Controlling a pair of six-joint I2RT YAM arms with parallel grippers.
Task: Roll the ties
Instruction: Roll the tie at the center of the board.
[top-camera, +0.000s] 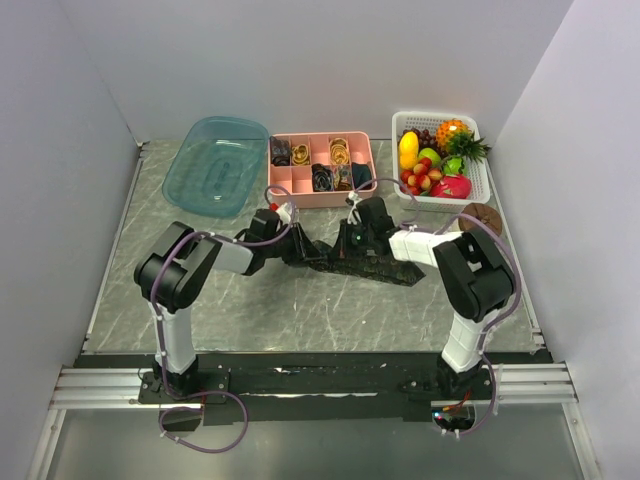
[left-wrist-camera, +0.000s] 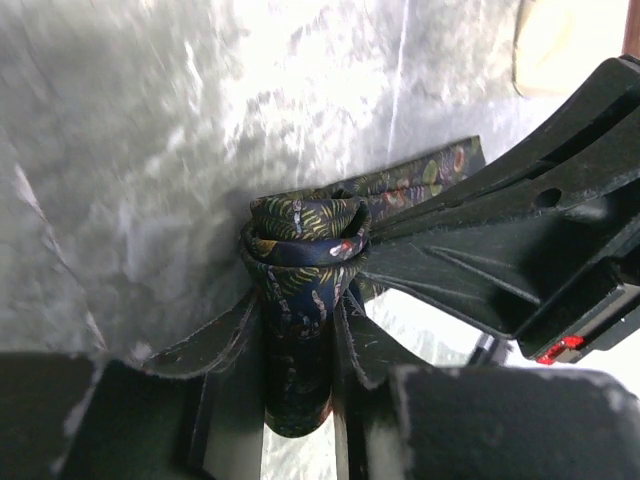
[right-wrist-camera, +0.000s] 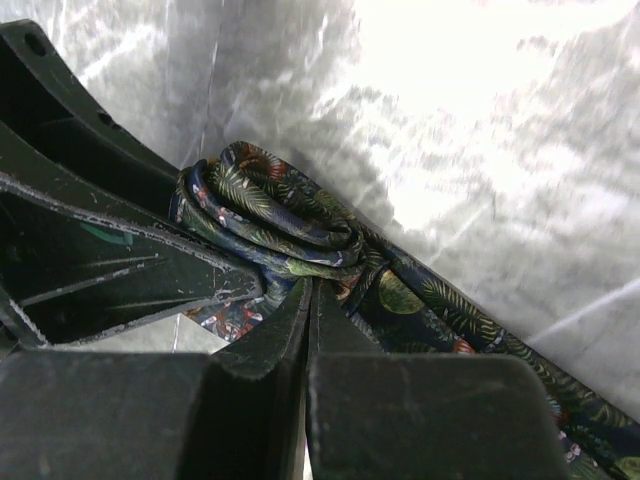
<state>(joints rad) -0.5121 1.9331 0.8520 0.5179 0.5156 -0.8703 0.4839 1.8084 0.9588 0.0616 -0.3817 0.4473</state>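
At back left, note a clear blue tub (top-camera: 215, 165), then a pink divided tray (top-camera: 300, 180) with several rolled ties (top-camera: 322, 178) tucked in its compartments, then a white basket (top-camera: 435, 117) of fruit (top-camera: 440, 160) at back right. In front of the tray, at mid-table, find the tie (right-wrist-camera: 270, 225) in hand: dark navy with a leafy print, wound at one end into a small coil and trailing flat toward the right. Coming from the left, see the left gripper (left-wrist-camera: 298, 320) pinching that coil across its sides, with one finger on each flank. Coming from the right, see the right gripper (right-wrist-camera: 308, 300) with fingers pressed together and the tip set against the fabric just beside the coil; cannot tell whether any fold is caught between them. Expect light, soft, limp cloth, probably slick, with wraps ready to slide and spring loose once unclamped; nothing fragile. Best to hold across the whole coil on its outer wraps, squeezing gently, while pinning or feeding the flat tail (top-camera: 395, 270) close to the roll. No brand, label or lettering readable anywhere
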